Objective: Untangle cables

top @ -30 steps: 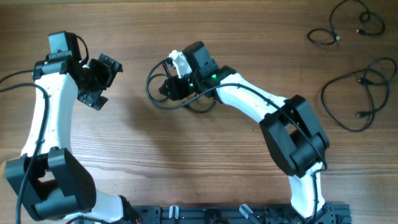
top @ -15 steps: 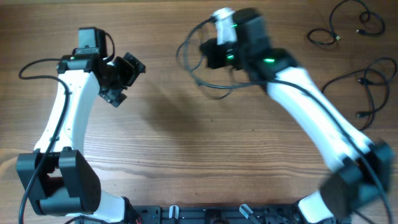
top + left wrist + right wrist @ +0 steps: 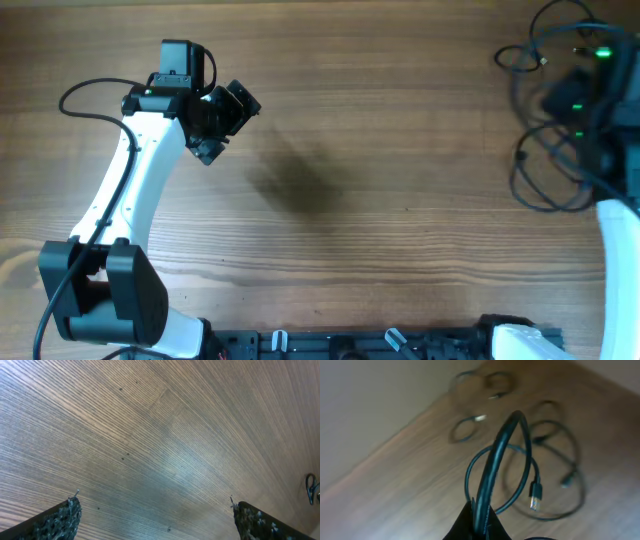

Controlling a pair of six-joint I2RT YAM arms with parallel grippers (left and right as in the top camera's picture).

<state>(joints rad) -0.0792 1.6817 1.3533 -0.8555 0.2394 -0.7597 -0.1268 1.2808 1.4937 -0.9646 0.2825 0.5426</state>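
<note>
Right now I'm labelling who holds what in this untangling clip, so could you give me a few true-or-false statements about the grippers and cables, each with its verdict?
1. The left gripper is open and holds nothing. True.
2. The right gripper is shut on a black cable. True.
3. That cable lies flat on the table. False: its loop sticks out from the gripper, with the plug end hanging free.
4. The right gripper is over the table's middle. False: the overhead view shows it at the far right, by the other cables.
5. Cables lie under the left gripper. False: only bare wooden table is beneath it.
</note>
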